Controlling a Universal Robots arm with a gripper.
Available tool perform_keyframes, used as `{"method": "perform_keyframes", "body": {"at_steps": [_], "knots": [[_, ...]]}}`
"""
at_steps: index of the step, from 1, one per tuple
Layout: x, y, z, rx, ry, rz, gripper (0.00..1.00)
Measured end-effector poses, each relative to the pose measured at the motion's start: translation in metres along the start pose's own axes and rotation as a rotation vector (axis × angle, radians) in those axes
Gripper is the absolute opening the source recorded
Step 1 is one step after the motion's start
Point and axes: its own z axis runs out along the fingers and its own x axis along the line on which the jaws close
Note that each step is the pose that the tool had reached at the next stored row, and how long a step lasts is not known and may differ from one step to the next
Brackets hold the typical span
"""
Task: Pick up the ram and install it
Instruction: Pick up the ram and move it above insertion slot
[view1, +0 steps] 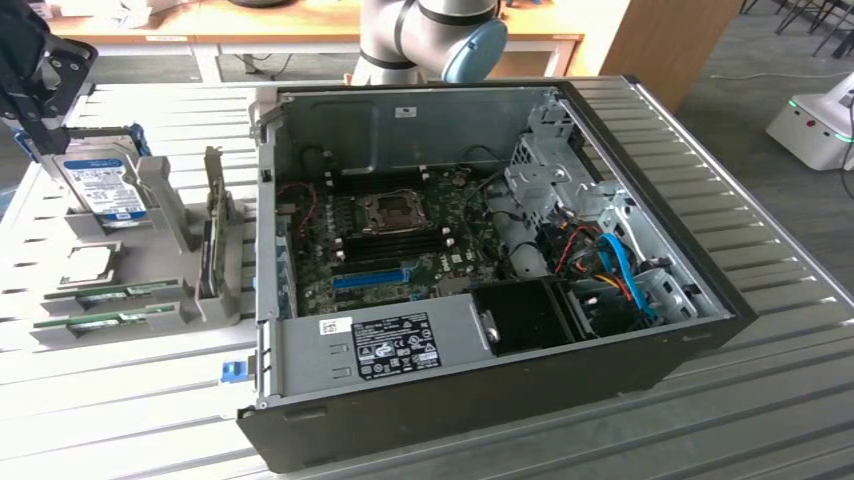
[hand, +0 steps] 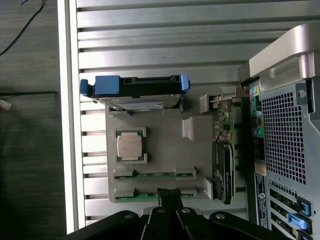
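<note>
Two rams, thin green sticks, lie side by side in slots of a grey holder (view1: 160, 215) on the table: one ram (view1: 127, 293) (hand: 155, 175) and the other ram (view1: 114, 321) (hand: 145, 196). My gripper (hand: 169, 194) is shut with nothing between its fingers. In the wrist view its tips line up over the second stick. In the exterior view the gripper (view1: 30, 120) hangs well above the holder at the exterior view's left. The open computer case (view1: 667, 360) shows its motherboard (view1: 400, 235) with dark memory slots beside the processor socket.
The holder also carries a silver hard drive (hand: 135, 90) with blue rails, a processor chip (hand: 130, 146) and an upright expansion card (view1: 211, 235). The case's metal wall (view1: 267, 200) stands between holder and motherboard. A long blue slot (view1: 367, 278) and cables (view1: 614, 265) lie inside.
</note>
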Motion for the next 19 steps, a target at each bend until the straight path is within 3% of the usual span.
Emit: {"method": "perform_keyframes", "body": {"at_steps": [11, 19], "knots": [[0.0, 0.0, 0.0, 0.0001, 0.0002, -0.006, 0.1], [0.0, -0.0001, 0.0001, 0.0016, 0.0021, -0.051, 0.1]]}}
